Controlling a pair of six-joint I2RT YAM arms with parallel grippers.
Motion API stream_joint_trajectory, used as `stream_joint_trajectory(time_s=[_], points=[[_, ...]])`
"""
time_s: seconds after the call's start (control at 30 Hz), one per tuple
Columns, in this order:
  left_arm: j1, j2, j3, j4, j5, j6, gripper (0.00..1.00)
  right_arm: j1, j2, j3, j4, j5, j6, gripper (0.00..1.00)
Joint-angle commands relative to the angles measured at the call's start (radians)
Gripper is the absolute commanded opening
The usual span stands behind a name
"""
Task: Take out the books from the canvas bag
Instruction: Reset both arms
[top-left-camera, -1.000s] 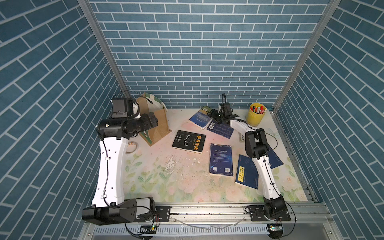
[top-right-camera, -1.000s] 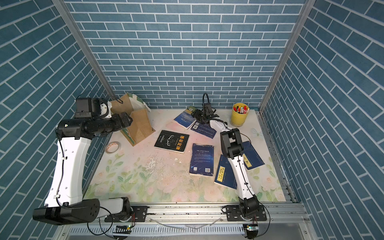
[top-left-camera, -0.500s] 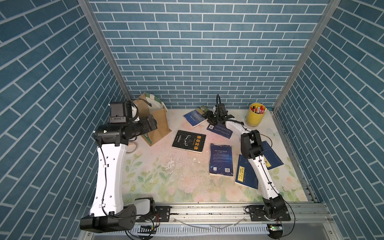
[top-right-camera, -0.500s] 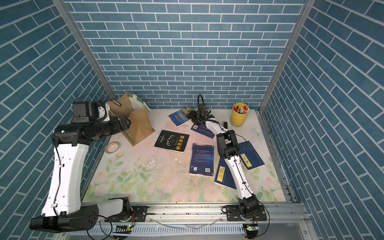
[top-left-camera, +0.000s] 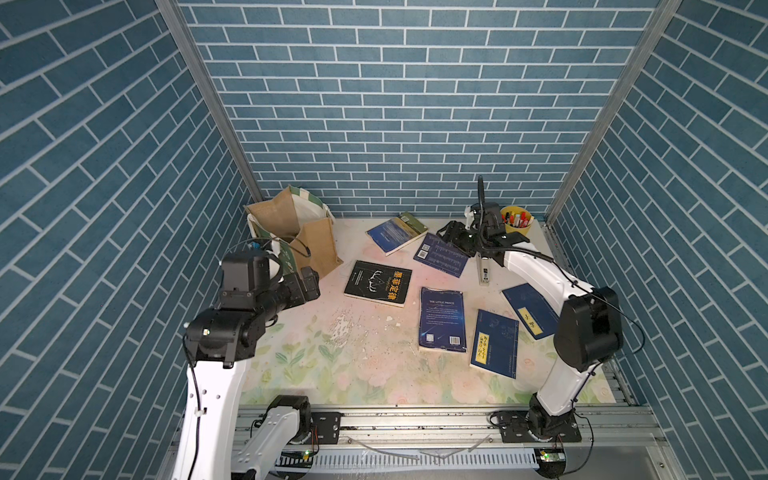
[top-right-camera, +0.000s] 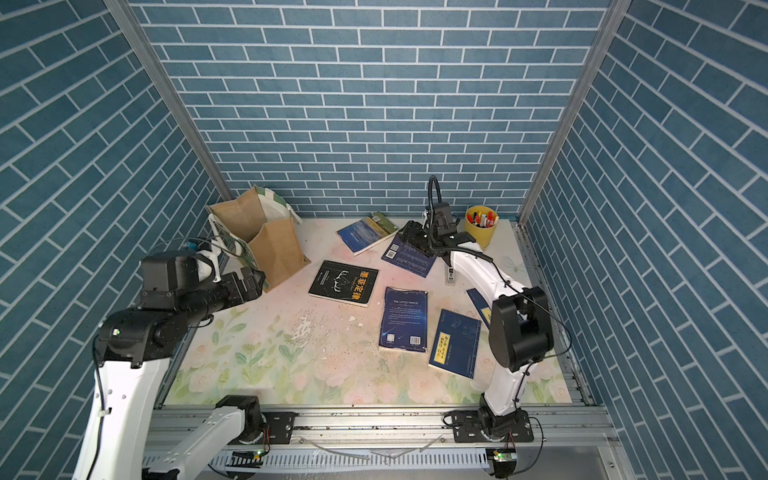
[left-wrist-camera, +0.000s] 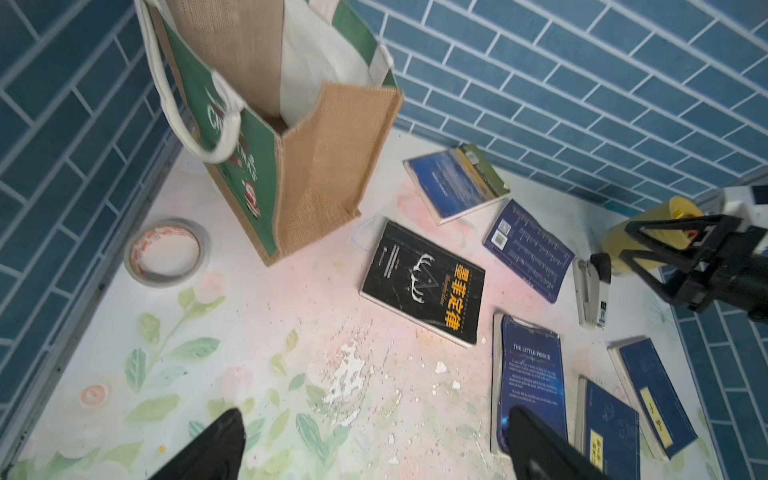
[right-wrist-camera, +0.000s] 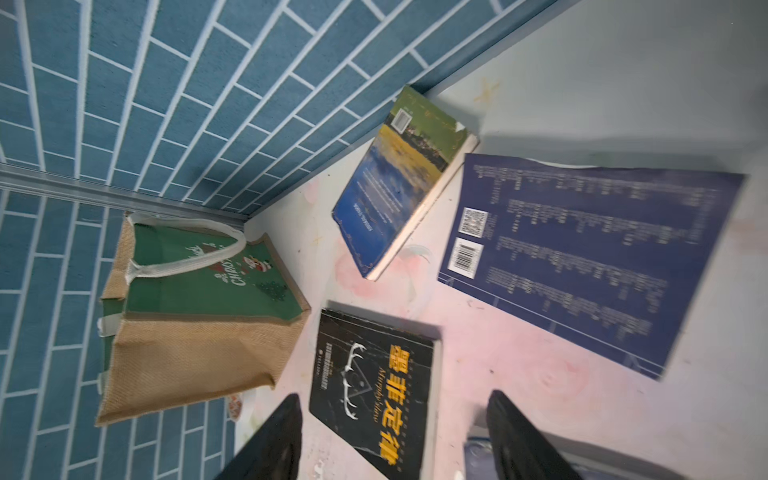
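Observation:
The canvas bag (top-left-camera: 309, 245) (top-right-camera: 272, 249) (left-wrist-camera: 324, 166) (right-wrist-camera: 195, 353) stands open at the back left; no book shows in the part of its inside that I see. Several books lie flat on the table: a black one (top-left-camera: 378, 283) (left-wrist-camera: 424, 282) (right-wrist-camera: 374, 386), a blue one with an olive spine (top-left-camera: 395, 233), a dark blue one with a code (top-left-camera: 440, 255) (right-wrist-camera: 582, 249), another dark blue (top-left-camera: 441, 320), and one with a yellow strip (top-left-camera: 494, 343). My left gripper (top-left-camera: 309, 282) (top-right-camera: 249, 282) (left-wrist-camera: 374, 415) hangs open and empty, just in front of the bag. My right gripper (top-left-camera: 453, 235) (top-right-camera: 411, 237) (right-wrist-camera: 394, 397) hangs open and empty over the coded book.
A yellow pen cup (top-left-camera: 516, 222) stands at the back right, a stapler (top-left-camera: 483, 272) lies near it. A tape roll (left-wrist-camera: 166, 253) lies left of the bag. One more blue book (top-left-camera: 530, 309) lies partly under the right arm. Brick walls close three sides.
My left arm has drawn back from the bag toward the front. The right gripper swung left, then back right over the coded book, its jaws a little wider.

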Motion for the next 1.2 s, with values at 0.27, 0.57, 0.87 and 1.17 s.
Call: stream_joint_trajectory(time_s=[0.27,0.57,0.87,1.17], points=[[-0.035,-0.010,-0.450,0.494,-0.169,0.087,1.00,-0.021,-0.379,-0.424,-0.071,0.546,-0.315,0.95],[-0.031,0.194,-0.757,1.152,-0.365,0.278,1.00,-0.094,-0.586,-0.739,0.206,0.747,-0.537,0.99],[0.014,0.538,-0.801,1.634,-0.219,0.443,0.99,-0.169,-0.517,-0.880,0.554,0.732,-0.691,0.99],[0.048,0.673,-0.862,1.867,-0.254,0.417,1.00,-0.250,-0.324,-0.985,0.948,0.683,-0.730,0.98]])
